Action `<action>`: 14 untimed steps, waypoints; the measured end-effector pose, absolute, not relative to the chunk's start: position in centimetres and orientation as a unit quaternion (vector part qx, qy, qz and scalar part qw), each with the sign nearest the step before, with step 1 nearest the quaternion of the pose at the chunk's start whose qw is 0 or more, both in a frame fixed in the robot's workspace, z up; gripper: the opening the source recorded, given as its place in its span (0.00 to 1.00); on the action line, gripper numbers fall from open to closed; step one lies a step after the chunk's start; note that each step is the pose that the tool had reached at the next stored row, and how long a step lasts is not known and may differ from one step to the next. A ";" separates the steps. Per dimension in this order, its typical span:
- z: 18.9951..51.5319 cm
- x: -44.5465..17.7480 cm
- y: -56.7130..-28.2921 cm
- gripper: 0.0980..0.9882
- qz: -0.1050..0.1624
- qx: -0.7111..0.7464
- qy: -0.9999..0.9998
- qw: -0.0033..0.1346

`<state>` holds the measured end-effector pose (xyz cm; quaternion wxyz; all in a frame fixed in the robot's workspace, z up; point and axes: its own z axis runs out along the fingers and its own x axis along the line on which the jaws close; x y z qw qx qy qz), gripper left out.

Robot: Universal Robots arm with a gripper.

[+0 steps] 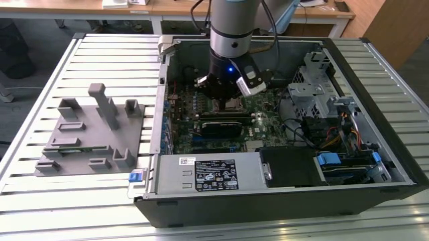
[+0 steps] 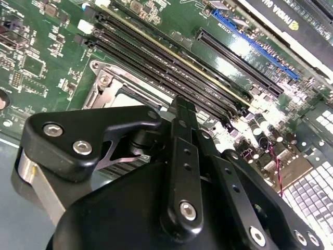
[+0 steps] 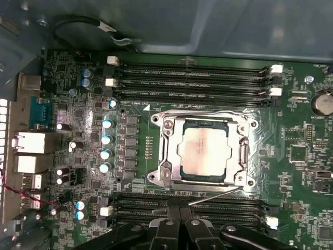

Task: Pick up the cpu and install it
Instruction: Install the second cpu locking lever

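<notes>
Chip of shiny silver-grey metal, the cpu [image 3: 207, 154], sits seated in its steel socket frame [image 3: 167, 125] at frame centre; black tool [image 3: 179, 221] just beside it, fingers closed together, holding nothing, so already placed

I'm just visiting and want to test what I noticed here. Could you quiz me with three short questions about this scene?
1. True or false: the cpu already sits in its socket on the motherboard.
2. Where is the gripper? A) over the grey fixture B) inside the computer case, above the board C) off the table.
3. Fill in: on both sides of the socket run long black memory ____.

Key: 1 true; 2 B; 3 slots.
</notes>
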<state>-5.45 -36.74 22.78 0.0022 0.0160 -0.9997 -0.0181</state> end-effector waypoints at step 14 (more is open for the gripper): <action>21.2 -5.9 -37.8 0.01 -0.025 0.017 -1.000 0.003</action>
